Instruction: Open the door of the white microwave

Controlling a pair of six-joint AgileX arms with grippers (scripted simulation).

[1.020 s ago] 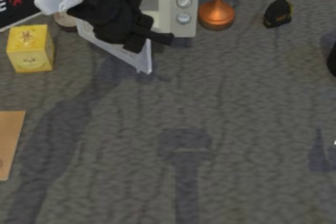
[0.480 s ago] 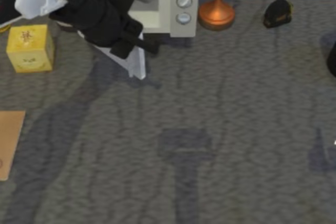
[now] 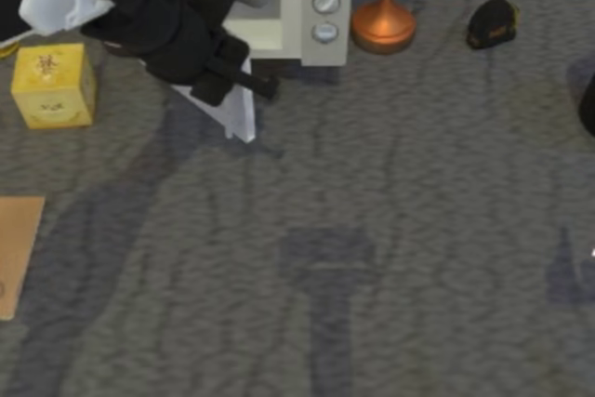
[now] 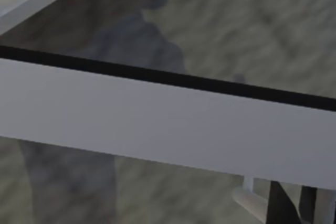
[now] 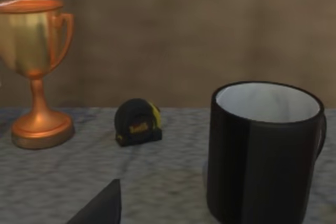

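**White door swung wide**

White microwave (image 3: 307, 6) at the desk's (image 3: 390, 230) far edge stands open, its door (image 3: 228, 104) angled outward. The left hand (image 3: 246, 81) sits at the door's edge; its grip cannot be told.

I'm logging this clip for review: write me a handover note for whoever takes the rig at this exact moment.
Left gripper: at the door's free edge, in front of the white microwave at the table's top-left. Whether its fingers grip cannot be seen.
Right gripper: out of the top view; its wrist camera faces a black mug, a tape measure and a trophy.
The door: swung well out from the front, cavity showing.
Done: door largely open.
Left: probably swing it a little wider if needed, then withdraw the left arm.
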